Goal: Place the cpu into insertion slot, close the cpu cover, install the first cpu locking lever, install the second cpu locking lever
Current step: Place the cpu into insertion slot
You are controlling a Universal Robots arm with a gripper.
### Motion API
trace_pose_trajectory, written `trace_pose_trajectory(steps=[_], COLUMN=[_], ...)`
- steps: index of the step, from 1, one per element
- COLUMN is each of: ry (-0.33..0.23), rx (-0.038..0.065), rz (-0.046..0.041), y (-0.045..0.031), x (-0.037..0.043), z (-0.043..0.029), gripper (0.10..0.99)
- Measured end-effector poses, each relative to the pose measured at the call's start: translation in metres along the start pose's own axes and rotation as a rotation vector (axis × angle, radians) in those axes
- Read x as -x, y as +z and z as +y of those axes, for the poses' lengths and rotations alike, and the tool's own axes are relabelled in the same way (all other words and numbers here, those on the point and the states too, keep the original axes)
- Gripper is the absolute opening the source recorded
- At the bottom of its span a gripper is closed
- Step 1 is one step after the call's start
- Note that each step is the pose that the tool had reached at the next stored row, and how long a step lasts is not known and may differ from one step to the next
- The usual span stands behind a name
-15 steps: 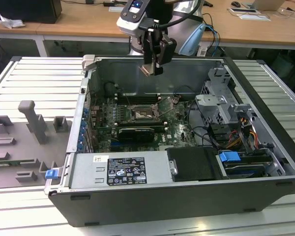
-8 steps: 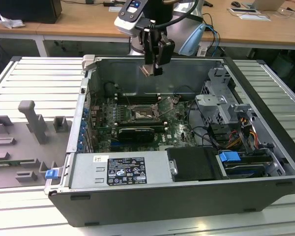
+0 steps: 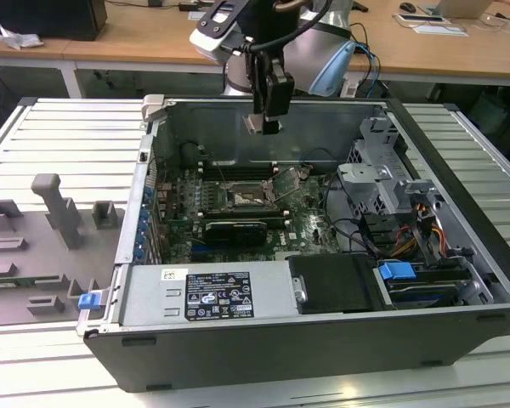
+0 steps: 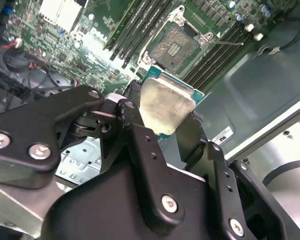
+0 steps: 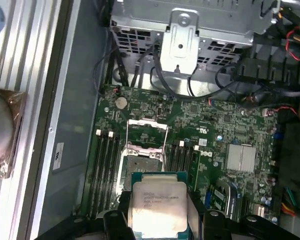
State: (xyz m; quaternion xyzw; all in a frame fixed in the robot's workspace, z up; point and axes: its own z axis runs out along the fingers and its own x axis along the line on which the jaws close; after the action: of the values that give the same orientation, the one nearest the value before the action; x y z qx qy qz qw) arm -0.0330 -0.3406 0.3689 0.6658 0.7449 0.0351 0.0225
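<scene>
My hand [image 3: 263, 125] clamped on cpu [image 5: 159, 207], pale silver top showing, well above bare slot [image 5: 142, 165]; cover [image 5: 147, 131] raised; free room inside case [image 3: 263, 357].

1. A black-and-white label [image 3: 218, 295] was seen on the power supply [image 3: 272, 297]; nothing on it could be read.
2. Faint print was noted on the cpu [image 5: 158, 206], but it was illegible.
3. A white sticker [image 4: 224, 134] on the case wall [image 4: 260, 90], possibly a barcode, was left unread.
</scene>
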Motion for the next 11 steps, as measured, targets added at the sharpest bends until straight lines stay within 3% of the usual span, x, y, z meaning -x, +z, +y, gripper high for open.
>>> trace_pose_trajectory(steps=[3, 11], ry=[0.033, 0.037], rx=[0.0, 0.0], rz=[-0.0028, -0.0052], y=[0.0012, 0.0061], x=[0.0, 0.0001], z=[-0.0001, -0.0005], gripper=[0.525, 0.525])
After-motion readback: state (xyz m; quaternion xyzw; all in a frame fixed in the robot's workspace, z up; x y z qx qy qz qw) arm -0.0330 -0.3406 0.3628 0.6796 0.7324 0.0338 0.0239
